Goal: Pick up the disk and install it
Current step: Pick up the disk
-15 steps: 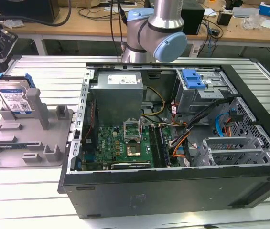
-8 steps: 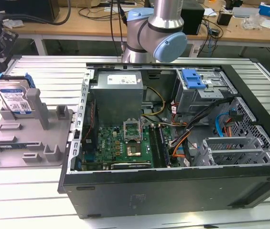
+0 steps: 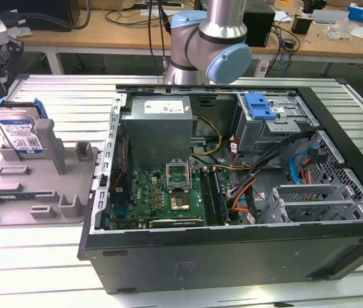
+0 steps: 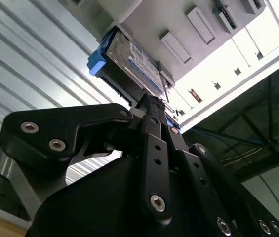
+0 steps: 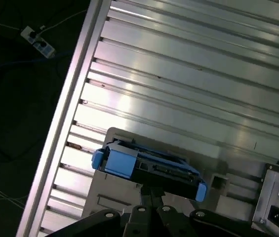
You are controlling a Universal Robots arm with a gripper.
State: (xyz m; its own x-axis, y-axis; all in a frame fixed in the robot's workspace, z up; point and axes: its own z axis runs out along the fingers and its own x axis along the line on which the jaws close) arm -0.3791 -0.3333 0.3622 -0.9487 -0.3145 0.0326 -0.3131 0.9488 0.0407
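The disk [image 3: 19, 131], a silver hard drive with a white-and-blue label in a blue bracket, stands on edge in a grey holder [image 3: 40, 186] at the exterior view's left. In both wrist views my gripper [image 4: 151, 101] points at the disk [image 4: 134, 61] from close by. Its fingertips look shut together just short of the disk's upper edge [image 5: 149, 168], with nothing between them. My gripper [image 5: 151, 193] lines up with the middle of that edge.
An open computer case [image 3: 232, 250] lies to the right of the holder, with a drive cage and blue latch [image 3: 259, 106] at its far right corner. The arm's base [image 3: 210, 45] stands behind the case. Ribbed metal tabletop [image 5: 188, 64] surrounds the holder.
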